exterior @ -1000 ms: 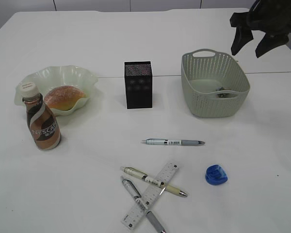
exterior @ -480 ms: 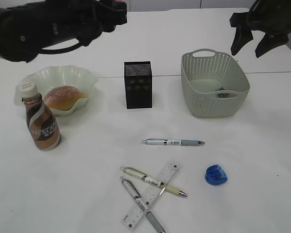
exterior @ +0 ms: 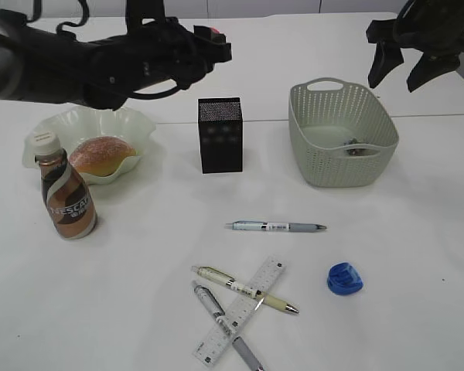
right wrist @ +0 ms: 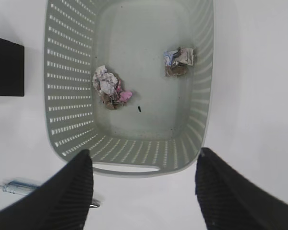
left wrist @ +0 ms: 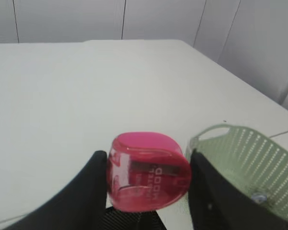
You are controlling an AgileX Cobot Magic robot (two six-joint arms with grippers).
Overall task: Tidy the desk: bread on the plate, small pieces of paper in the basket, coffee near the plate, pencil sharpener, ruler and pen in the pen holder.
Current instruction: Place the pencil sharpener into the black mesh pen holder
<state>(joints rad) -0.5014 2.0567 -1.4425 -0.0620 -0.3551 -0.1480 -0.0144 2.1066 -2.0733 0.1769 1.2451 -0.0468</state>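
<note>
The left fingers (left wrist: pixel 146 191) pinch a pink pencil sharpener (left wrist: pixel 148 170) above and just behind the black pen holder (exterior: pixel 220 134). Best to centre it over the holder's mouth, lower, then release. The right fingers (right wrist: pixel 144 191) hang spread and empty over the basket (right wrist: pixel 57 96).

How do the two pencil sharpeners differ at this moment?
The pink sharpener is clamped in the left gripper, held above the pen holder; the blue sharpener lies untouched on the desk. Colour differs: pink against blue. Both are small, rounded, translucent plastic.
</note>
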